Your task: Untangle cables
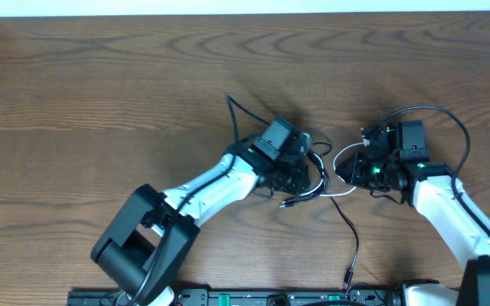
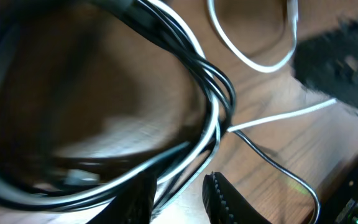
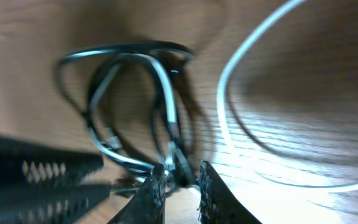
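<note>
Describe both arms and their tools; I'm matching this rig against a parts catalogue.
The left arm and right arm have white links and black joints. A black wire loops over the right wrist. The left tool and right tool have black ridged fingers.

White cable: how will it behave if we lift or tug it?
Probably floppy: the white cable lies in loose curves on the table. Likely light, being so thin. A tug may drag the black cable along, since both run bundled together.
</note>
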`<state>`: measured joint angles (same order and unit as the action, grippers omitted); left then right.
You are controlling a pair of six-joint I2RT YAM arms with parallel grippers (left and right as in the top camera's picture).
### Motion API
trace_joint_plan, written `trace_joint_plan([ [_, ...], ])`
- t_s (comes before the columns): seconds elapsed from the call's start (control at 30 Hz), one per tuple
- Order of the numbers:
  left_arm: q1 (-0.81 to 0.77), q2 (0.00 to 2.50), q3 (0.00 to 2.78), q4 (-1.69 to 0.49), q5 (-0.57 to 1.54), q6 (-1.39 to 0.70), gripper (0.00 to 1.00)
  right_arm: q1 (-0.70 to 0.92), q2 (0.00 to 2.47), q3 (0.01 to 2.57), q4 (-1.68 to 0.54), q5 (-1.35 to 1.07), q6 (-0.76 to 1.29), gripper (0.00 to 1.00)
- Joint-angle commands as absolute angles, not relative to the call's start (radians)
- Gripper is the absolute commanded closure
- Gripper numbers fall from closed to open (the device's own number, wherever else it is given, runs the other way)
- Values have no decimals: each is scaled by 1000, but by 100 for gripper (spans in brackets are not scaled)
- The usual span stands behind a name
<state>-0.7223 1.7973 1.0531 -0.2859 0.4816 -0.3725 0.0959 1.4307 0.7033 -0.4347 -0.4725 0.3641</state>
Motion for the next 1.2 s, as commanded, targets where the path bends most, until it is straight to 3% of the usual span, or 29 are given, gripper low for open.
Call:
trace_joint_plan([
  [0.0,-751,1822,1048,-274,461,-379,70,103,1489,691,-433,-410,351,88],
  [0.17,-780,1824,1048,-268,303,-379,70,105,1547,691,-419,-430,337,95],
  [0.67,-843,1876,1048,-192,371,-162,67,105,1552,691,-405,-462,309,91],
  [1.0,-842,1886,1045,-179,270,-157,67,105,1552,691,-405,-463,309,91],
  [1.17,-842,1925,1045,-131,238,-178,81,105,1552,691,-412,-463,309,91],
])
